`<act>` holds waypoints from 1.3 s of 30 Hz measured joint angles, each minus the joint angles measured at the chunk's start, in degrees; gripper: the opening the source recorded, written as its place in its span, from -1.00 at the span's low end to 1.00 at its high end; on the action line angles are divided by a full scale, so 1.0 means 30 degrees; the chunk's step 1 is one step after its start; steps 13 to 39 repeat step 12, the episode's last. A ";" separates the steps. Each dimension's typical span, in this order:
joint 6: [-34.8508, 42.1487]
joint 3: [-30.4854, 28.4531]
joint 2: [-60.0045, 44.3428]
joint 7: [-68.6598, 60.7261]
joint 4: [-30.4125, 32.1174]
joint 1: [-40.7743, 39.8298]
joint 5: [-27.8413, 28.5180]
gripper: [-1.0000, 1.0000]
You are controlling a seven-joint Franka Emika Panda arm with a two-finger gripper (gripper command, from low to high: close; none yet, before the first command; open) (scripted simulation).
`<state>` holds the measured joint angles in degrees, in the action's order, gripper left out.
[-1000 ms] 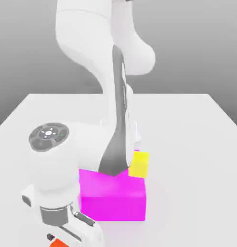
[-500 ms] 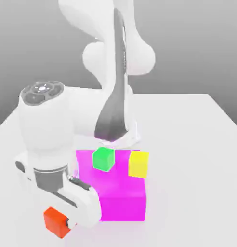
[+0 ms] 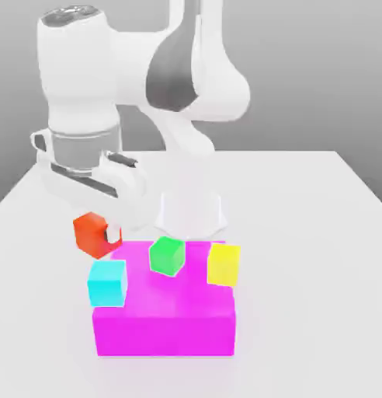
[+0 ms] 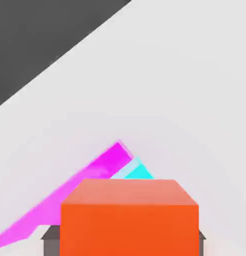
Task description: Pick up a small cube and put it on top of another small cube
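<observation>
Gripping small cube (image 3: 91, 233) between fingers (image 3: 112, 233), raised beside magenta block (image 3: 167, 330)

Soft, even light is washing the white table (image 3: 318, 233), leaving only faint shadows pooling under the magenta block (image 3: 167, 330). No glare is showing. The backdrop is lightening toward twelve o'clock.

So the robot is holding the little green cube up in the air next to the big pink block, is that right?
Not quite: the colour is wrong. The exterior view shows the gripper shut on the small orange-red cube, lifted beside the big magenta block. The green cube is not held; it appears to sit by the block's far edge, between the cyan cube and the yellow cube.
</observation>
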<state>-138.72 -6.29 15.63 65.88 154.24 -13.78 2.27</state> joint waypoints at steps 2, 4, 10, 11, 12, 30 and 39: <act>-0.1464 -0.0103 -0.1042 -0.0055 0.0427 0.0064 -0.0062 -1.00; -0.2693 -0.0132 -0.1961 -0.0123 0.0739 0.0082 -0.0136 1.00; -0.2904 -0.0133 -0.2123 -0.0116 0.0793 0.0079 -0.0124 1.00; -0.2602 -0.0123 -0.1887 -0.0089 0.0725 0.0068 -0.0090 1.00; -0.2028 -0.0102 -0.1451 -0.0045 0.0590 0.0048 -0.0032 1.00; -0.2028 -0.0102 -0.1451 -0.0045 0.0590 0.0048 -0.0032 1.00; -0.2028 -0.0102 -0.1451 -0.0045 0.0590 0.0048 -0.0032 1.00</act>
